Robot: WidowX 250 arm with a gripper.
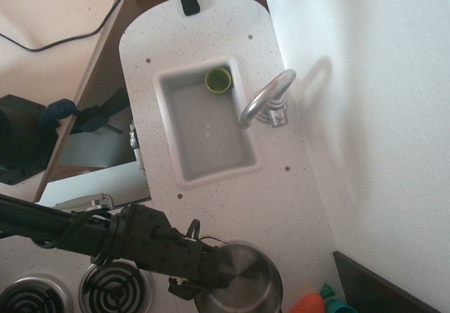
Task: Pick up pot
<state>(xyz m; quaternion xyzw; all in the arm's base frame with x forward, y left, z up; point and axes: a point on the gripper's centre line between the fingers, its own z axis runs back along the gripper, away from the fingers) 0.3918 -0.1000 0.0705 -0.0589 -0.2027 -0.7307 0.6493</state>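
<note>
**Pot at counter's near end, gripper on its rim**

Item: pot (242, 285), round, shiny steel, mouth facing up toward the camera, interior visible. Location: speckled white counter (281, 200), near end, between the sink (207, 126) and the bottom edge of the view; stove coils (112, 285) to its left, an orange and teal object (320, 300) to its right. Part of the pot is cut off by the frame edge.

Orientation: upright or nearly so; being round, it has no real long axis. A thin wire handle arcs near the left rim, toward the arm.

Gripper (204, 279): black, reaching in from the left, at the pot's left rim. The jaws appear clamped on the rim, though the contact is dark and partly hidden.

Step, as judged: grasp made, lift in hand or about to start. Next move calls for a straight upward raise with the grip firm, keeping the pot level.

Other: small yellow-green cup (218, 80) in the sink's far corner; faucet (266, 98) beside the sink.
</note>
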